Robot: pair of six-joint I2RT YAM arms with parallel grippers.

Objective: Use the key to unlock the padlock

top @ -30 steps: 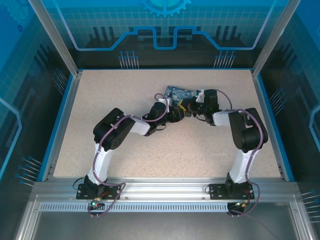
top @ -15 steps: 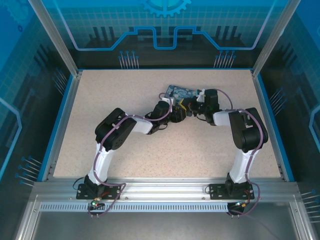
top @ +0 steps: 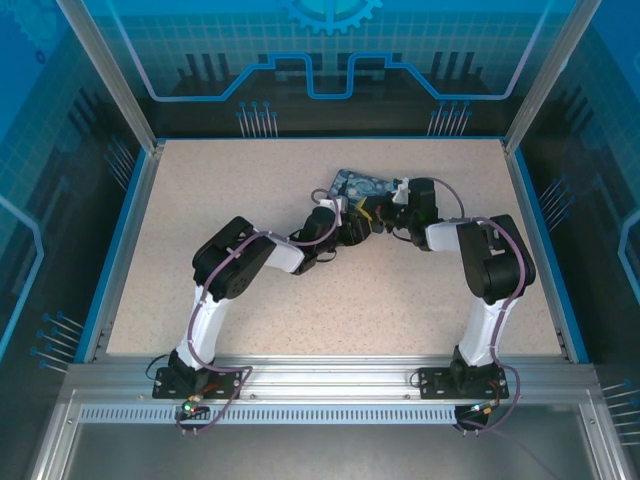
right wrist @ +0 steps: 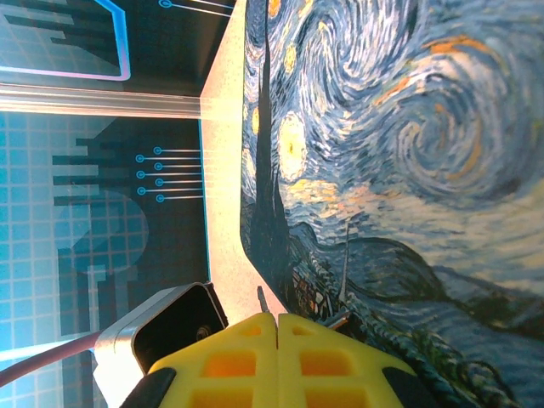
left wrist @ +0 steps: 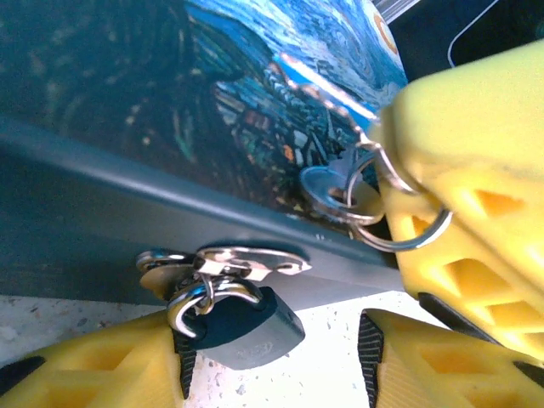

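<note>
Left gripper (left wrist: pixel 274 361) parted, straddling padlock (left wrist: pixel 246 330); right gripper (right wrist: pixel 278 321) clamped, seemingly on key (left wrist: pixel 327 189).

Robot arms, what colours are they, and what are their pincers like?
The left arm and right arm are white tubes with chunky black joints, each with a purple cable looping along it. The left pincer and right pincer have bright yellow fingers with hollow pockets.

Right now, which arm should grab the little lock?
Left, I think. The left gripper sits open around the padlock; the right gripper is shut on the key.
</note>
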